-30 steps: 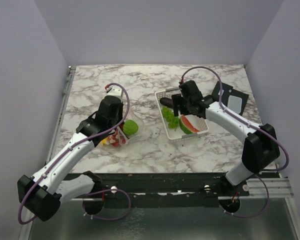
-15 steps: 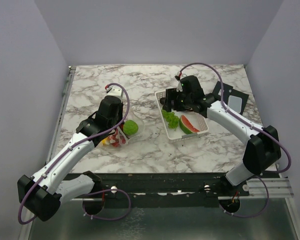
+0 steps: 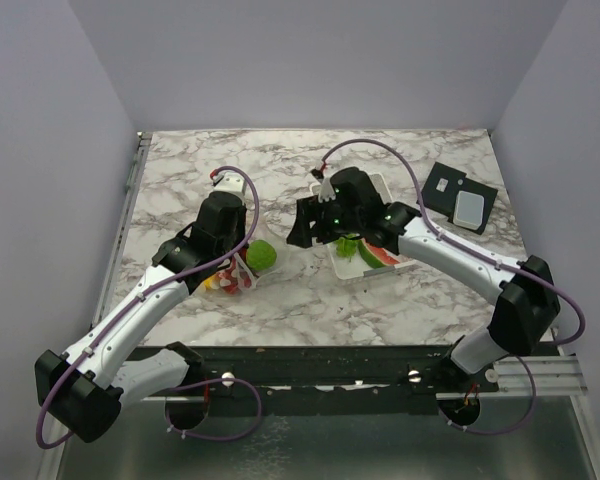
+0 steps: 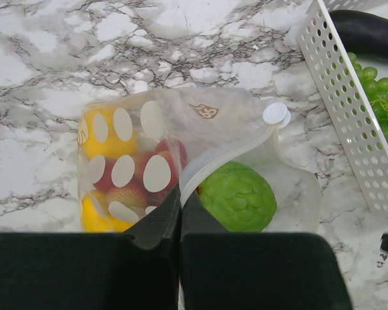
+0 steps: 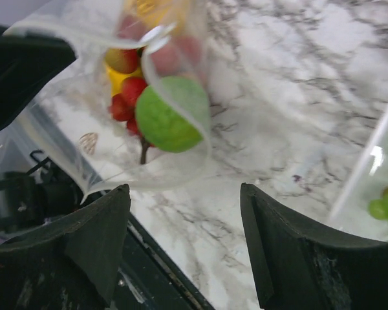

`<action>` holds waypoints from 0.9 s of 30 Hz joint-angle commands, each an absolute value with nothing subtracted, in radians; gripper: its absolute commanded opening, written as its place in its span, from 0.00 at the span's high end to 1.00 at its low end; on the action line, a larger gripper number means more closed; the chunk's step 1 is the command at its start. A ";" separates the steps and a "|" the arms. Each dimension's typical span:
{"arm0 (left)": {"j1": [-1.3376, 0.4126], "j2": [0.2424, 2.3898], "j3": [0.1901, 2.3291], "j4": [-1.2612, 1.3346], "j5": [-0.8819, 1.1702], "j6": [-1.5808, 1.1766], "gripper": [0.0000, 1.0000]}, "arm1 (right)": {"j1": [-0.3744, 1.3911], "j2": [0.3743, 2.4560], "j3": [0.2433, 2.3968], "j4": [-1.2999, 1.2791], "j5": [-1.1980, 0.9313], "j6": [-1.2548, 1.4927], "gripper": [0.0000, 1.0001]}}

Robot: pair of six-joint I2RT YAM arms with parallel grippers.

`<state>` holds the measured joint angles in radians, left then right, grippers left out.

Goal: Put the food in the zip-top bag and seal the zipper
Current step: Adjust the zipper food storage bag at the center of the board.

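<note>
The bag lies on the desk left of centre. Its mouth opens to the right, and yellow and red pieces and a green fruit show through the plastic. The left gripper is clamped tight on the near rim of the mouth. The right gripper hovers between the bag and the basket, spread wide with nothing in it. The mouth lies just to its left. The eggplant, grapes and watermelon slice lie in the basket to its right, closest to the right arm. The next move likely turns on that gap: either reaching left for the free rim or right for more food.
</note>
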<state>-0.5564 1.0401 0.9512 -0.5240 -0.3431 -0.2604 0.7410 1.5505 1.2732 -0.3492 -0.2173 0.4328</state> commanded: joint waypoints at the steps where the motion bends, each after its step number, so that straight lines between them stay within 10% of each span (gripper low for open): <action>1: -0.553 1.042 0.940 -0.514 -0.324 -0.259 1.00 | 0.804 1.573 1.241 -0.273 -0.227 0.500 0.27; 27: -0.552 1.024 0.936 -0.514 -0.324 -0.260 1.00 | 0.842 1.698 1.136 -0.070 -0.155 0.754 0.44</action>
<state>-0.5564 1.0401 0.9512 -0.5240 -0.3401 -0.2604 0.8326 1.6604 1.1267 -0.1116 -0.2035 0.7197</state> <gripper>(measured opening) 0.003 0.589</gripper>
